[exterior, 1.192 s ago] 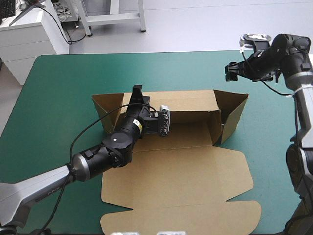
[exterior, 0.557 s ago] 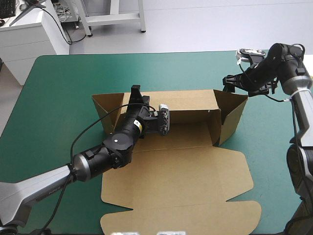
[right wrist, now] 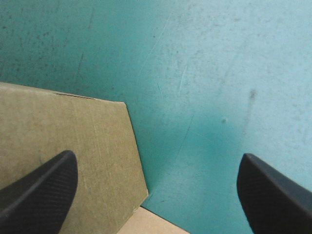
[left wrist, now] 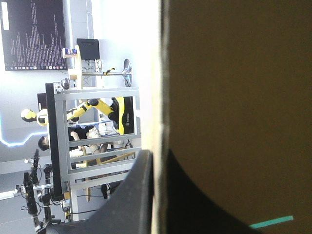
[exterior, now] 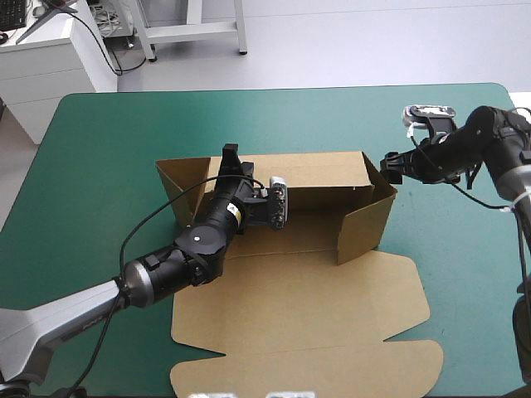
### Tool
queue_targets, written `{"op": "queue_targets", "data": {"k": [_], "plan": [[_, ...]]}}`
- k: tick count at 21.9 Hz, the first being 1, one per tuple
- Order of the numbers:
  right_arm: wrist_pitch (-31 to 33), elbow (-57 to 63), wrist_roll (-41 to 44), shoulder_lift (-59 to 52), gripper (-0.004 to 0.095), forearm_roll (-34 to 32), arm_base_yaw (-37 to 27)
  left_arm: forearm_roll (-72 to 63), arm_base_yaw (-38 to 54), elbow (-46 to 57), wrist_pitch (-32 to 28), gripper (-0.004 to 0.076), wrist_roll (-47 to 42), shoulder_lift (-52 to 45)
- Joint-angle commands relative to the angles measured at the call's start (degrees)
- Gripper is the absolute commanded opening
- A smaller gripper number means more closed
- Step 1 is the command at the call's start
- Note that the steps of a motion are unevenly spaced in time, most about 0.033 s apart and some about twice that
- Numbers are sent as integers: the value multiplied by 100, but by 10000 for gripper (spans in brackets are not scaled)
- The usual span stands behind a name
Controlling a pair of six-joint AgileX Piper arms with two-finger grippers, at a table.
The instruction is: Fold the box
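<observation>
Lying at the middle of the teal-green cover (exterior: pixel 99 166), the brown box (exterior: pixel 299 232) forms a half-raised tray, with its opening facing up. The left arm enters from the near left corner and reaches across the box's left part. The left flap (exterior: pixel 178 186) stands upright and splays outward from the back corner. The left gripper (exterior: pixel 232 162) sits on the back wall (exterior: pixel 323 170) near that wall's left end. In the left wrist view its black fingers (left wrist: pixel 136 195) lie on either side of the board's top edge, all but together, pinching the wall. The back wall stands upright along the far side. The lid (exterior: pixel 307 323) lies flat on the cover toward the near edge. The right wall (exterior: pixel 365 220) is raised and nearly upright. The right gripper (exterior: pixel 390 166) hovers just beside the far upper corner of the right wall, outside the box. In the right wrist view its fingers are wide apart, one over the board and the other over bare cover. Whether it touches the board cannot be told.
</observation>
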Motion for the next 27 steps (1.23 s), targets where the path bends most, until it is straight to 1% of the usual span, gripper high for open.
{"op": "queue_targets", "data": {"k": [1, 3, 4, 6, 7, 10, 12, 16, 19, 20, 25, 27], "plan": [[-704, 364, -497, -595, 820, 419, -32, -229, 63, -26, 369, -8, -59, -111], [-1102, 851, -924, -858, 820, 678, -32, -229, 63, -26, 369, -8, -59, -111], [-1185, 997, -1042, -938, 820, 744, -32, -229, 63, -26, 369, -8, -59, -111], [-1348, 1347, -1161, -1140, 820, 770, -32, -229, 63, -26, 369, -8, -59, -111], [-1525, 1575, -1161, -1289, 820, 770, -32, -229, 63, -26, 369, -8, -59, -111], [-1676, 1877, -1378, -1571, 820, 839, -32, -229, 63, -26, 369, -8, -59, -111], [-1618, 1985, -1550, -1716, 820, 841, -32, -229, 63, -26, 315, -8, -59, -111], [-1235, 1990, -2064, -1719, 820, 1237, -32, -218, 63, -26, 306, -8, -70, -111], [-1014, 1990, -2129, -1719, 820, 1237, -32, -175, 63, -26, 306, -8, -70, -111], [-856, 1990, -2207, -1719, 820, 1248, -32, -153, 63, -26, 306, -8, -70, -111], [-754, 1990, -2345, -1719, 820, 1309, -32, 8, 63, -26, 306, -8, -70, -111], [-732, 1990, -2446, -1707, 820, 1456, -32, 8, 63, -26, 306, -8, -70, -111]]}}
